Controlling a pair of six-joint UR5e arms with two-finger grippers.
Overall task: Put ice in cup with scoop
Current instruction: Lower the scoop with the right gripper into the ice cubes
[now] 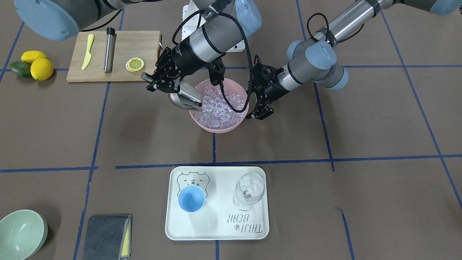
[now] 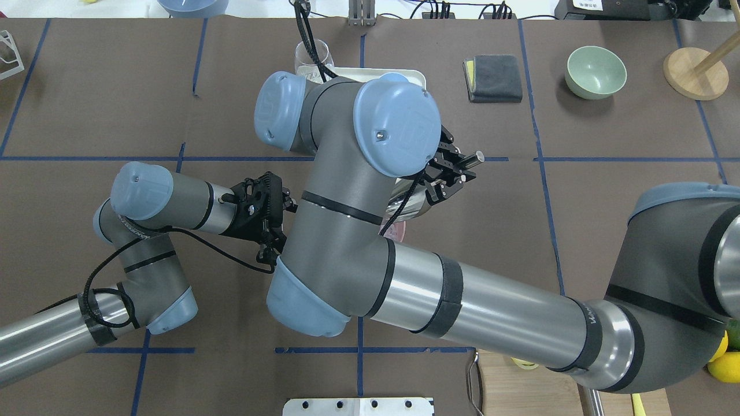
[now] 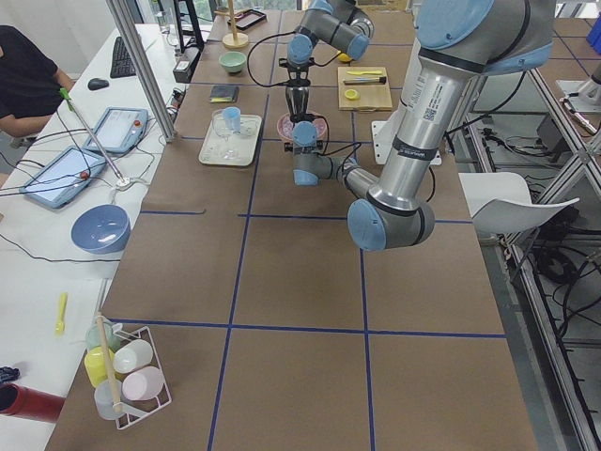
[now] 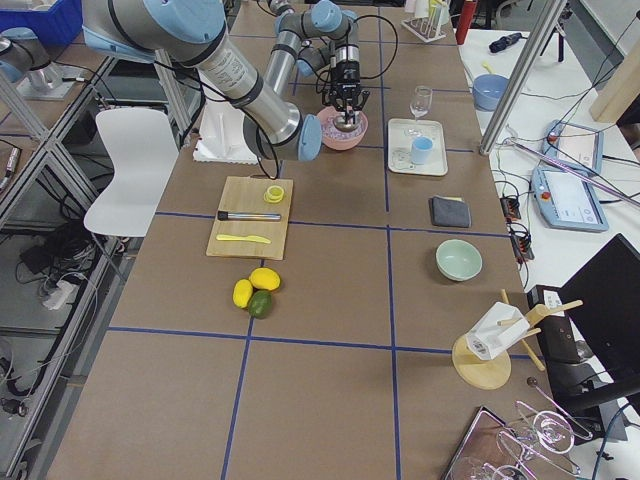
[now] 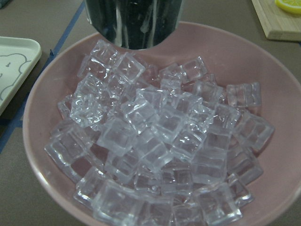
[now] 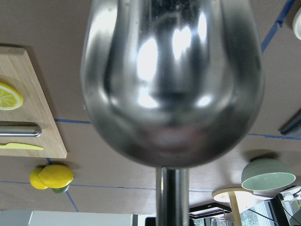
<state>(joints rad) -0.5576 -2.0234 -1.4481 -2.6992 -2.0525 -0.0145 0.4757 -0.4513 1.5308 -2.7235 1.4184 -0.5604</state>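
A pink bowl in the middle of the table holds a heap of clear ice, seen close up as ice in the left wrist view. My right gripper is shut on the rod handle of the steel scoop. The scoop's trough points down at the bowl's rim, at the edge of the heap. My left gripper is at the bowl's opposite rim; I cannot tell whether it is open or shut. The light-blue cup stands upright on a white tray, away from both grippers.
A clear wine glass shares the tray. A cutting board carries a yellow knife, a steel cylinder and a lemon slice. Lemons, a green bowl and a grey cloth lie toward the table's ends.
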